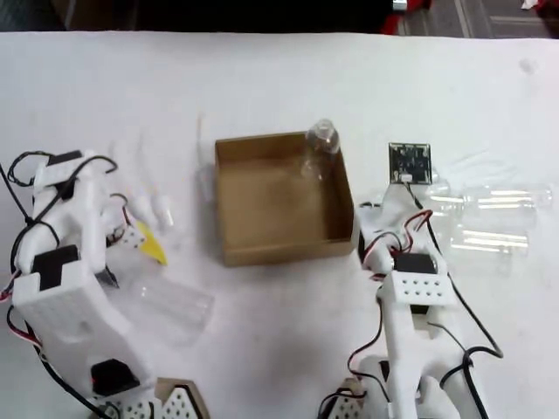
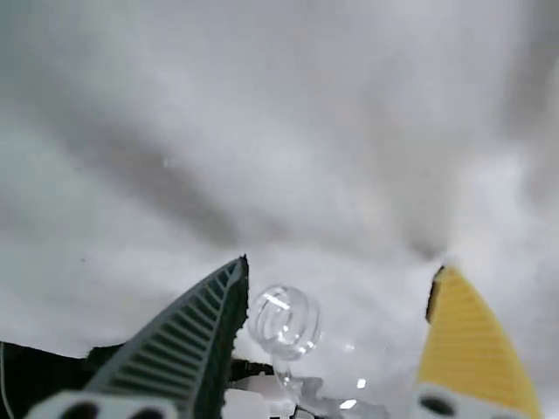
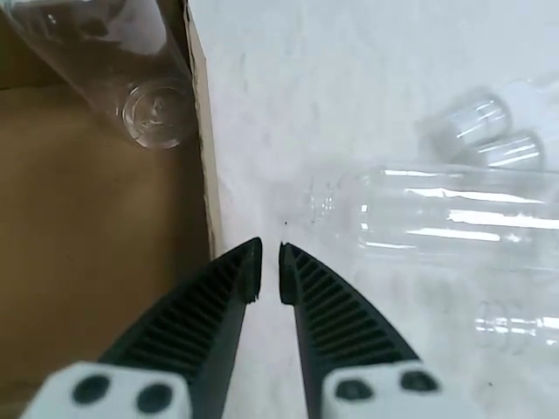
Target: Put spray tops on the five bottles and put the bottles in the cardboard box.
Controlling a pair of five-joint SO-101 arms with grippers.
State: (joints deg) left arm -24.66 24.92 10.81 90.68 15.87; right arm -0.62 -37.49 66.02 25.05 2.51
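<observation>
Working from the biggest thing down, I am looking over the table (image 1: 262, 78), where the box (image 1: 284, 251) is lying open between my two arms. The right gripper (image 3: 269, 257) is hanging just outside the box's wall. Its jaws are drawn together with only a sliver between them, and they are holding nothing. The left gripper (image 2: 341, 271) is sitting low over the table with its jaws wide apart.

The leaning bottle (image 1: 321, 140) is propped in the box's far corner, ahead of the right gripper on its box side. The loose bottles (image 3: 454, 209) are lying on their sides ahead of that gripper, on the side away from the box and close together. The near bottle (image 2: 284, 321) is lying between the left jaws with a round end facing the camera. It is nearer the dark jaw than the yellow one, and neither seems to be pressing on it. The spray tops (image 1: 160, 209) are lying just beyond the left gripper.

I am judging these bottles to be light, thin-walled and slick, so they are likely to roll and to dent under a hard squeeze. I am thinking of taking one across the body near its stiffer shoulder, closing gently. A top I would take by its collar, not its thin tube.
</observation>
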